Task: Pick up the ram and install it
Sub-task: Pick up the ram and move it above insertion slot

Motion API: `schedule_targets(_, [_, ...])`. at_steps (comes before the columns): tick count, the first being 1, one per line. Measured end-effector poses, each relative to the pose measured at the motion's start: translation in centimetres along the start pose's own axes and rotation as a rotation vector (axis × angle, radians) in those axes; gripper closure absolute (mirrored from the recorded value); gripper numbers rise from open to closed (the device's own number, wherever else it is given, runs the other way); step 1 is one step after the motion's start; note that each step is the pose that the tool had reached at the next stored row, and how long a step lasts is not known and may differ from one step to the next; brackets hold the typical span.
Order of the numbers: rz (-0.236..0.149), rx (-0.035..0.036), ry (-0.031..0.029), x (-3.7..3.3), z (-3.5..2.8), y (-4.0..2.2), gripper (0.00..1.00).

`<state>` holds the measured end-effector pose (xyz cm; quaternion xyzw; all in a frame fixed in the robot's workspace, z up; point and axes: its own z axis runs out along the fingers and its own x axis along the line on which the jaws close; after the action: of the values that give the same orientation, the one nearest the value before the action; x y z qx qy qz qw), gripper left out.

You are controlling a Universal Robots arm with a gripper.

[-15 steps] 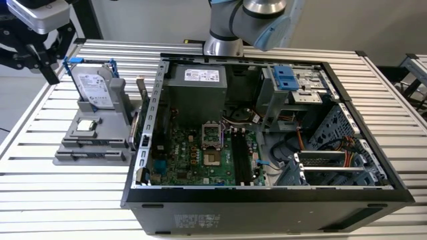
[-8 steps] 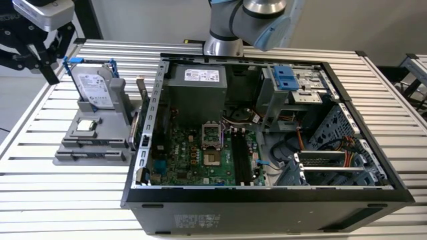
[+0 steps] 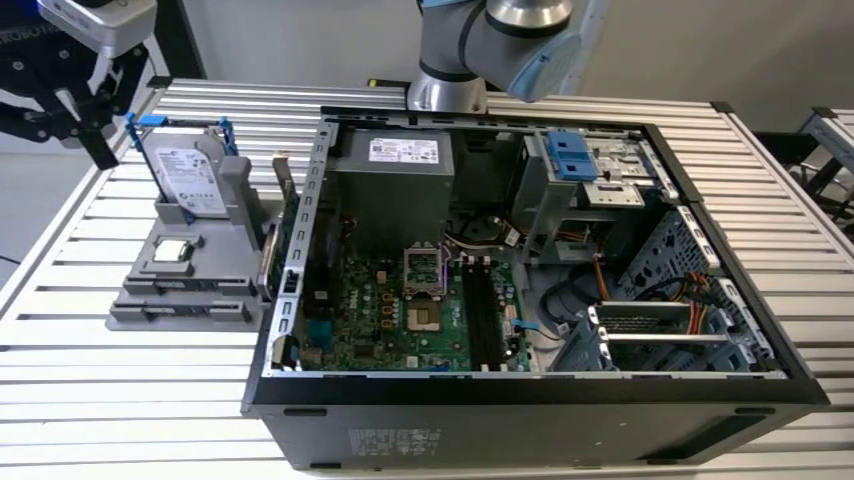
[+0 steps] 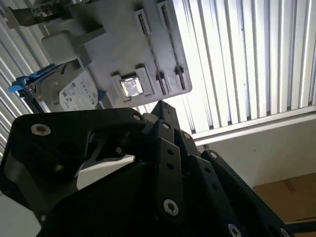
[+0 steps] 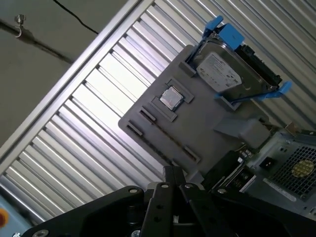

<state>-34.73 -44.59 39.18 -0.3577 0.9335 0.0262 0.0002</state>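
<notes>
Near the edge of the slatted table, above the grey holder, my gripper hangs, fingers pressed together on nothing. The ram, I judge, is the thin dark strip in 1 holder slot, not yet picked. Room around me is free; the open case stands well apart.

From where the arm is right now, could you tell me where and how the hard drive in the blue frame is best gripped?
Probably by its upper end, coming from above. The hard drive stands on end, tilted, in the grey holder. Its lower part is boxed in and its top sticks out free. Close on the two broad faces, between the side rails of the blue frame.
</notes>
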Motion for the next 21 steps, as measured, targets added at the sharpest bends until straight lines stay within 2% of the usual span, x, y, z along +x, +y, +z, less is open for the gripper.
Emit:
schedule_targets(4, [-0.047, -0.0009, 0.0024, 0.0, 0.0, 0.0, 1.0])
schedule_targets(18, [-0.248, -0.0047, 0.0121, 0.0, 0.0, 0.0, 1.0])
schedule_targets(21, [-0.273, -0.0052, 0.0133, 0.0, 0.0, 0.0, 1.0])
